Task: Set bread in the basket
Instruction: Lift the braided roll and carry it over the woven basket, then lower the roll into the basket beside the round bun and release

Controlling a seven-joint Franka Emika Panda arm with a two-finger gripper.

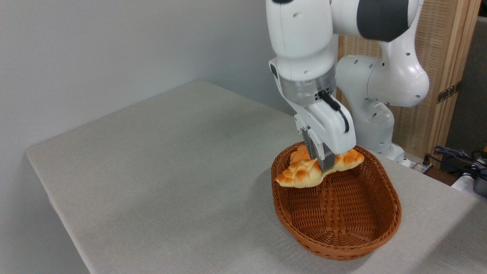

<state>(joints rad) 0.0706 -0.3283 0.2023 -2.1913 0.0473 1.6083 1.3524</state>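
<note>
- The bread (pixel 304 176), a braided loaf with golden-orange crust and pale sides, hangs in the right-centre of the frame, over the far-left part of the basket.
- Its left pointed end reaches out about over the basket's left rim; its right end points toward the basket's far rim.
- The gripper (pixel 323 161) comes down from above, and its fingers (pixel 324 160) are clenched on the middle of the loaf.
- The loaf hangs clear of the basket floor.
- A small round orange bun (pixel 298 153) shows partly behind the loaf and the fingers, at the far-left inside of the basket.
- The basket (pixel 342 232), oval brown wicker, sits on the bench (pixel 159 171) in the lower right of the frame.
- The white arm (pixel 304 49) descends from the top of the frame; its base stands behind the basket, before a wooden screen (pixel 452 57) at upper right.
- Cables (pixel 456 156) lie at the right edge.
</note>
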